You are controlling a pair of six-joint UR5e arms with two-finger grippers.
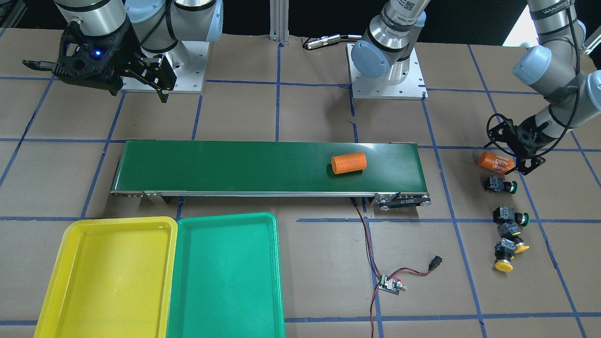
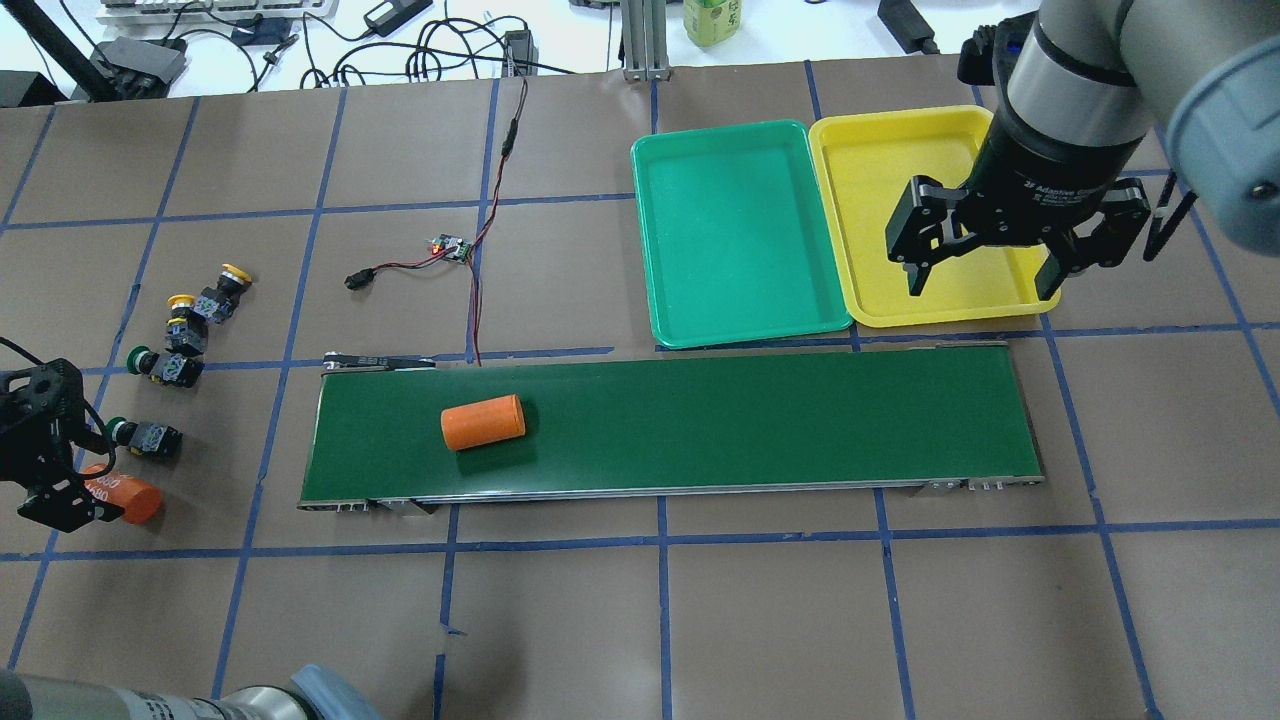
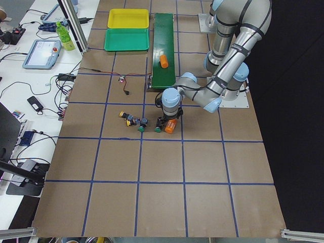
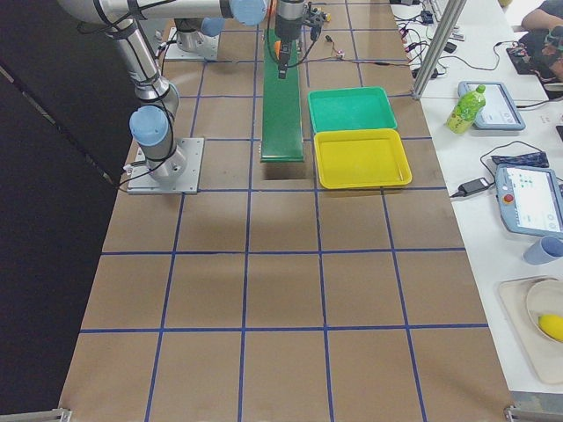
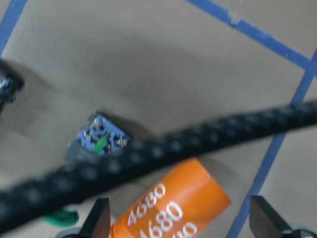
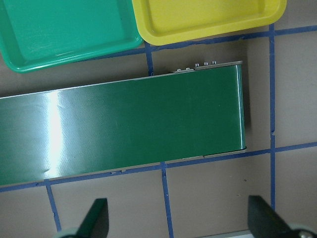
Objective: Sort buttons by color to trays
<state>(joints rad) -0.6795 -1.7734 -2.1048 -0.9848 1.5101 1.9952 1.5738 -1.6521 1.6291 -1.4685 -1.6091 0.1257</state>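
Four buttons lie in a row on the table at my left: two green-capped (image 2: 143, 437) (image 2: 162, 367) and two yellow-capped (image 2: 184, 322) (image 2: 224, 288). In the front view the green ones (image 1: 500, 184) (image 1: 511, 217) lie above the yellow ones (image 1: 512, 234) (image 1: 504, 256). My left gripper (image 2: 75, 482) hangs open over an orange cylinder (image 5: 173, 208), just beside the nearest green button (image 5: 99, 141). The green tray (image 2: 740, 230) and yellow tray (image 2: 900, 190) lie side by side, both holding nothing. My right gripper (image 2: 980, 287) is open high above the green belt.
A long dark-green conveyor belt (image 2: 750, 420) spans the middle, carrying a second orange cylinder (image 2: 483, 422) near its left end. A small circuit board with red and black wires (image 2: 450, 247) lies beyond the belt. A black cable (image 5: 163, 153) crosses the left wrist view.
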